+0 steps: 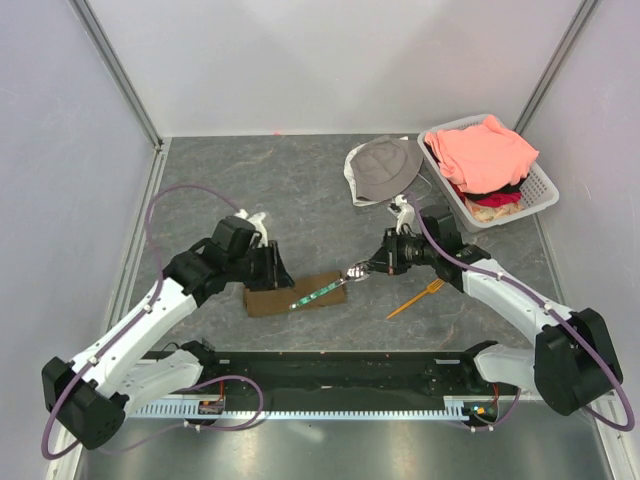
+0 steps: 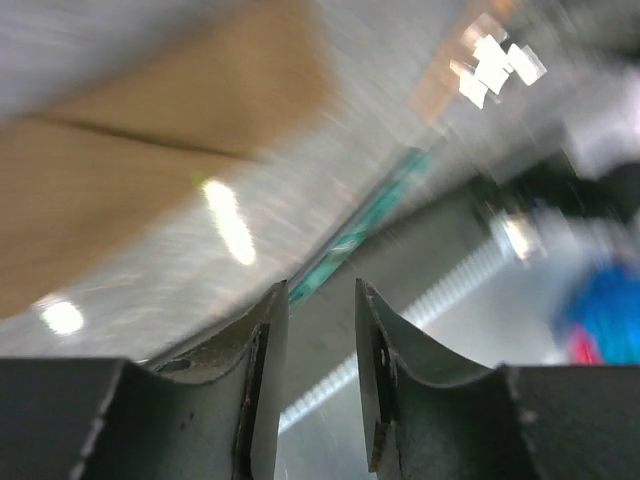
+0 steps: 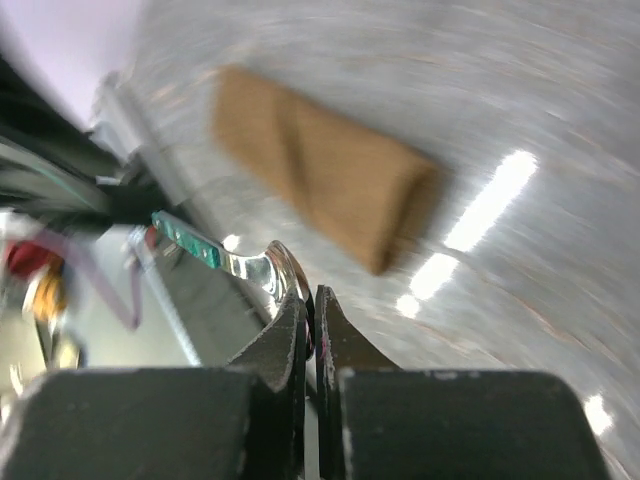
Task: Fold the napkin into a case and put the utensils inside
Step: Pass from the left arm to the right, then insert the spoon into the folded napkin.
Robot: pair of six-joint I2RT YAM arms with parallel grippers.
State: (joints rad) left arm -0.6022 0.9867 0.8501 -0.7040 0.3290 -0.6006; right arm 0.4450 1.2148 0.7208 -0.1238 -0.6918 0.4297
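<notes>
The napkin (image 1: 283,297) lies folded as a narrow brown case between the arms; it also shows as a blurred packet (image 3: 330,180) and in the left wrist view (image 2: 130,170). My right gripper (image 1: 358,270) (image 3: 312,300) is shut on the shiny bowl end of the green patterned utensil (image 1: 320,292) (image 3: 185,238). From above, the utensil's handle points left over the case's right end. My left gripper (image 1: 280,277) (image 2: 322,300) stands open at the case's upper left edge, nothing between its fingers; the green utensil (image 2: 365,225) shows beyond them. The orange fork (image 1: 415,299) lies on the table, right of the case.
A grey bucket hat (image 1: 385,168) lies at the back. Right of it, a white basket (image 1: 545,190) holds salmon-pink clothes (image 1: 487,150). Walls with metal posts close in the left, right and back sides.
</notes>
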